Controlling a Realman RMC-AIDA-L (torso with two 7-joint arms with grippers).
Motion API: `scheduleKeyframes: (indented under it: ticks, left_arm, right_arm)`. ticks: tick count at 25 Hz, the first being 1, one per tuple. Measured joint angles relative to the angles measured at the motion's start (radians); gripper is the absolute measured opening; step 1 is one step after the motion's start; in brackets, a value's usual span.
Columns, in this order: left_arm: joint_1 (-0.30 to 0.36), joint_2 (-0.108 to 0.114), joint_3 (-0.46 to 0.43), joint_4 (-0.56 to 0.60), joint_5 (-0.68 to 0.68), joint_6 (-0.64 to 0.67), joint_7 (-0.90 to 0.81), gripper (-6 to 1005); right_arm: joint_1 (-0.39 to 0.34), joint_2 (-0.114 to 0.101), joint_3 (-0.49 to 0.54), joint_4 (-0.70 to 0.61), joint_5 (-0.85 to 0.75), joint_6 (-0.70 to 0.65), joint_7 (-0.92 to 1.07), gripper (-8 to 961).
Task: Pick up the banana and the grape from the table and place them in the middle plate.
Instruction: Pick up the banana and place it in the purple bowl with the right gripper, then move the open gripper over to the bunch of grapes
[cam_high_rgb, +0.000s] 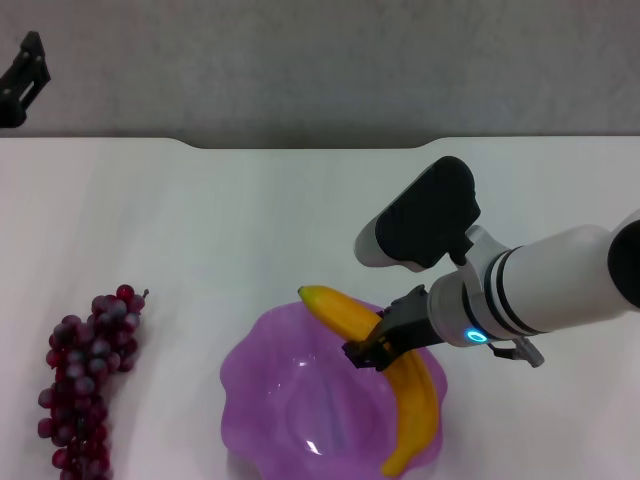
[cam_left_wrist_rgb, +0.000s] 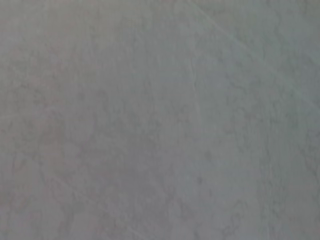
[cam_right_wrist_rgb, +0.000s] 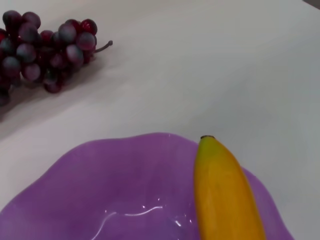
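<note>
We find the right gripper (cam_high_rgb: 372, 345) clamped on the banana (cam_high_rgb: 400, 375) mid-length, holding it across the middle plate (cam_high_rgb: 270, 400) rim for release, the grape (cam_high_rgb: 85, 375) lying well beyond it.

We see a staged test bench, probably a robotics lab: a plain white table (cam_high_rgb: 250, 200) with a notched far edge, a bare grey wall (cam_high_rgb: 320, 60) behind it, and only the props set out, plastic-looking fruit and a purple dish (cam_high_rgb: 300, 400).
</note>
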Motion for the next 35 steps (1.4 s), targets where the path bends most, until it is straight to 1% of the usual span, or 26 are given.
scheduleKeyframes:
  ticks: [10,14,18,22,25,28,30,32,35]
  left_arm:
    - [0.000,0.000,0.000,-0.001,0.000,0.000,0.000,715]
    - [0.001,0.000,0.003,-0.001,0.000,0.000,0.000,714]
    - [0.001,0.000,0.012,-0.002,0.000,0.001,0.000,713]
    - [0.000,0.000,0.017,-0.001,0.000,0.003,0.000,712]
    - [0.000,0.000,0.023,-0.001,0.000,0.007,0.000,712]
    - [0.000,0.000,0.032,-0.002,0.000,0.023,0.000,711]
    - [0.002,0.000,0.037,-0.002,0.000,0.027,0.000,711]
    - [0.004,0.001,0.044,-0.001,0.000,0.029,0.000,710]
    - [0.007,0.002,0.051,-0.002,0.000,0.027,0.000,710]
  right_arm:
    - [-0.005,0.000,0.003,-0.004,0.002,-0.001,0.002,553]
    - [-0.030,-0.001,0.012,-0.059,0.002,-0.024,0.002,556]
    - [-0.113,-0.004,0.065,-0.201,-0.005,-0.096,-0.018,557]
    - [-0.234,-0.004,0.157,-0.345,-0.010,-0.173,-0.055,557]
    - [-0.338,-0.003,0.227,-0.404,-0.022,-0.267,-0.065,557]
    - [-0.447,-0.002,0.291,-0.425,-0.029,-0.399,-0.066,557]
    - [-0.497,-0.002,0.330,-0.422,-0.030,-0.452,-0.066,557]
    - [-0.532,-0.001,0.381,-0.406,-0.033,-0.470,-0.063,556]
    - [-0.562,0.000,0.451,-0.344,-0.034,-0.497,-0.061,556]
